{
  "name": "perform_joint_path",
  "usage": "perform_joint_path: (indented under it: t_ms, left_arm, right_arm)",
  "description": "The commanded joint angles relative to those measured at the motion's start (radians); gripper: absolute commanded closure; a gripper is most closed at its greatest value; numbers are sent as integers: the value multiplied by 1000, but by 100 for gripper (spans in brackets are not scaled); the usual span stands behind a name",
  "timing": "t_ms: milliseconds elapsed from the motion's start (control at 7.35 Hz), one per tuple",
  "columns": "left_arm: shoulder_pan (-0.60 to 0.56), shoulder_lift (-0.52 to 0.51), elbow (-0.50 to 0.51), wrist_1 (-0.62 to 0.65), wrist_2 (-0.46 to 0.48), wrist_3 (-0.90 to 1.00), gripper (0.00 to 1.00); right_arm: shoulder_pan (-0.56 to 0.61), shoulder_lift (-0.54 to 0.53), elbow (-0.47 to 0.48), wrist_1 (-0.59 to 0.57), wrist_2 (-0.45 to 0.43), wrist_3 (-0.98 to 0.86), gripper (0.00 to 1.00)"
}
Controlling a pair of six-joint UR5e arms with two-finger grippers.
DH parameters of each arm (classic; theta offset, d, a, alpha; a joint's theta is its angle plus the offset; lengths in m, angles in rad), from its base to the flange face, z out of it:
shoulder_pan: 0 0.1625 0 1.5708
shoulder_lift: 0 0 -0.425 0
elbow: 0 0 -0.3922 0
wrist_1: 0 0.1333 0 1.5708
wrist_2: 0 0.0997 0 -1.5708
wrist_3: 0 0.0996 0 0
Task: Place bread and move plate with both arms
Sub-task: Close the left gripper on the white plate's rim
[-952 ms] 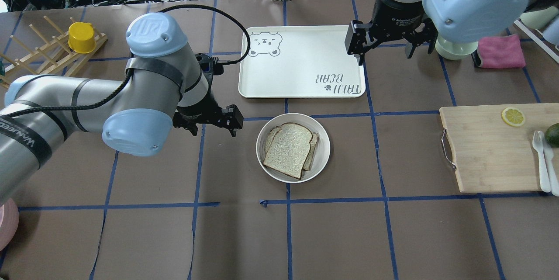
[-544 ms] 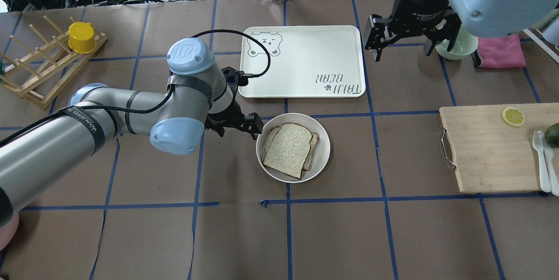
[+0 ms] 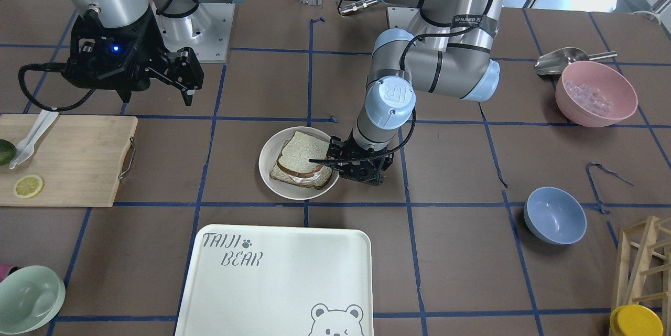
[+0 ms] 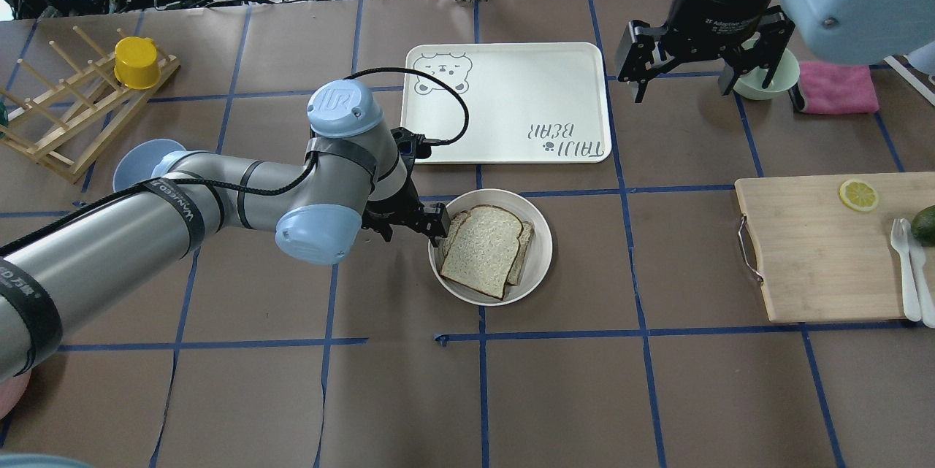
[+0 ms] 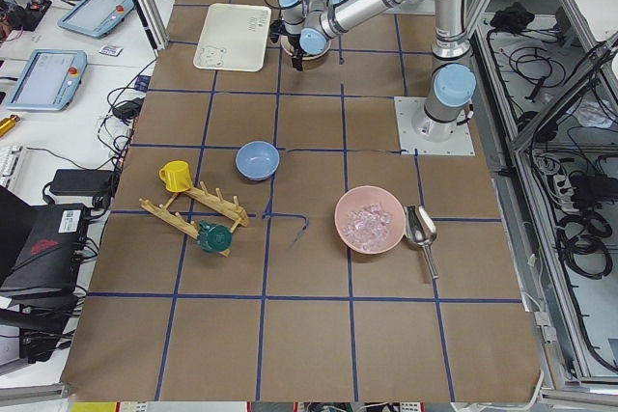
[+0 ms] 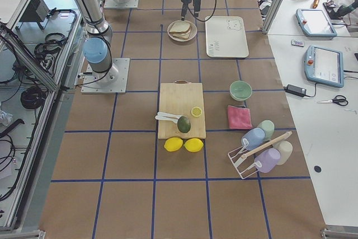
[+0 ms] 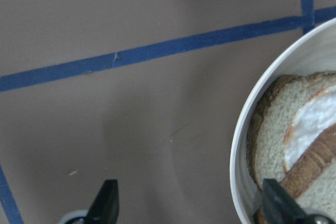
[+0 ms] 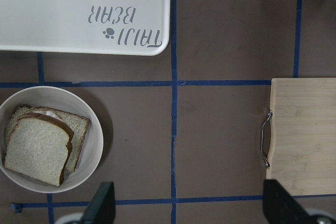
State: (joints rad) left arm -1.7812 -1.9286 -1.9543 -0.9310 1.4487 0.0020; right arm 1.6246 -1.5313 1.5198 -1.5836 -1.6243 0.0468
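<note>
The plain bread lies on top of an egg-topped slice in the round off-white plate, in the middle of the table. It also shows in the front view on the plate. My left gripper is open and low at the plate's left rim. In the left wrist view one finger is over the bread's edge inside the plate and the other is outside over the table, with the rim between them. My right gripper is open and empty, high beyond the tray's right corner.
The bear-printed tray lies just behind the plate. A wooden cutting board with a lemon slice and cutlery is at the right. A green bowl and pink cloth sit behind it. A dish rack is far left.
My left arm has swung right and down, so its open gripper went from left of the plate to straddling its rim. My right gripper barely moved.
</note>
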Motion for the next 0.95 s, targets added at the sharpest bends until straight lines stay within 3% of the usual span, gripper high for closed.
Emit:
perform_joint_path:
  t_ms: [0, 272, 408, 680, 816]
  left_arm:
    - [-7, -19, 0, 27, -2, -4, 25]
    - [-24, -36, 2, 69, -2, -16, 27]
    - [-26, -44, 3, 90, -2, -28, 44]
    - [-26, -41, 5, 93, 1, -30, 93]
    - [-26, -38, 5, 93, -1, -30, 100]
  right_arm:
    - [0, -4, 5, 16, 12, 1, 0]
    - [0, -4, 6, 13, 0, -1, 0]
    - [0, -3, 6, 13, -3, -2, 0]
    - [-2, -4, 6, 16, 0, -2, 0]
    - [-8, -3, 6, 14, 1, -2, 0]
